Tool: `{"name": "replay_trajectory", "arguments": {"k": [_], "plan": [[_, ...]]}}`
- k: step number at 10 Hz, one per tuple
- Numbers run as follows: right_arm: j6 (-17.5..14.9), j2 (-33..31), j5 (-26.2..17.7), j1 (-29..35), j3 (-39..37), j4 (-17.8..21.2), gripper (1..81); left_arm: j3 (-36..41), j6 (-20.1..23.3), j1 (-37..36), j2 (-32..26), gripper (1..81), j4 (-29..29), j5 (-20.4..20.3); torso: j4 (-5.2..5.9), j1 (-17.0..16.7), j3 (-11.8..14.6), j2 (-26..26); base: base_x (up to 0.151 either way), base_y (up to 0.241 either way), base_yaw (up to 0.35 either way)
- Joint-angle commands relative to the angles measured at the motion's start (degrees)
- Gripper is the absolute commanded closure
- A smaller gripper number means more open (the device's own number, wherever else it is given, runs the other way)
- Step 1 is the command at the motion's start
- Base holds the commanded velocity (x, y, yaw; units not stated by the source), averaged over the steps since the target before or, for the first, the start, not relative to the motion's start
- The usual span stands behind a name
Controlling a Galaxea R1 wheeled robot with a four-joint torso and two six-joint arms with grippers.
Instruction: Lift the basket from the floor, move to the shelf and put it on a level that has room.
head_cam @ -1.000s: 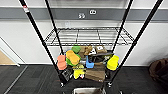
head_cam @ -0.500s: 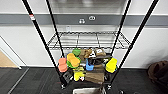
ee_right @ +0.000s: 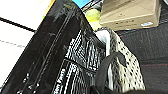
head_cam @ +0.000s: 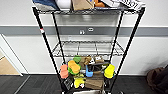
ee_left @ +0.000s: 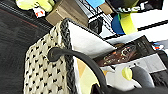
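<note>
Cream-and-dark woven basket [ee_left: 47, 72] rides off the carpet [ee_left: 12, 37] beside the shelf [head_cam: 45, 40], handles arching close at both wrist cameras; both pincers are closed on them. Raise it level, clear the middle level [head_cam: 87, 48] edge, then set down. Rack appears farther than a second ago.

What we see at the left gripper [ee_left: 53, 54] is the basket's smooth, glossy black curved handle, and at the right gripper [ee_right: 116, 58] a similar dark, matte black handle.
</note>
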Motion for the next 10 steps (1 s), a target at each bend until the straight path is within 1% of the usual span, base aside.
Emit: {"name": "replay_trajectory", "arguments": {"k": [1,2,5,6,7,9,10], "plan": [[0.4,-1.52,2.48,8.0,3.98,0.79,81.1,3.49,0.54,-4.84,-1.84,81.1,-0.14,-2.96,0.0,-3.52,5.41,5.47,0.0,0.0,0.0],[0.31,-1.52,2.48,7.92,4.07,0.7,81.1,3.75,0.62,-3.45,-2.19,81.1,-0.14,-5.42,0.0,-4.7,7.26,7.28,0.0,0.0,0.0],[0.31,-1.61,2.48,7.65,5.04,0.52,81.1,5.25,0.63,-2.91,-2.89,81.1,0.04,-5.86,0.0,-8.51,13.1,12.99,0.0,0.0,0.0],[0.31,-1.79,2.57,7.31,5.39,0.43,81.1,6.22,0.72,-3.0,-3.42,81.1,0.04,-5.86,0.0,-9.75,9.33,14.85,0.0,0.0,0.0],[0.31,-2.14,2.57,6.78,5.83,0.43,81.1,6.92,0.72,-3.0,-3.95,81.1,0.12,-5.86,0.0,-10.95,11.1,16.62,0.0,0.0,0.0],[0.22,-3.37,3.27,5.64,6.97,0.52,81.1,8.24,0.81,-2.91,-4.65,81.1,0.21,-5.95,0.0,-12.83,12.26,19.37,0.0,0.0,0.0],[0.22,-3.81,3.54,5.11,7.49,0.52,81.1,8.76,0.72,-2.91,-4.83,81.1,0.82,-5.95,0.0,-13.94,12.43,21.12,0.0,0.0,0.0]]}}
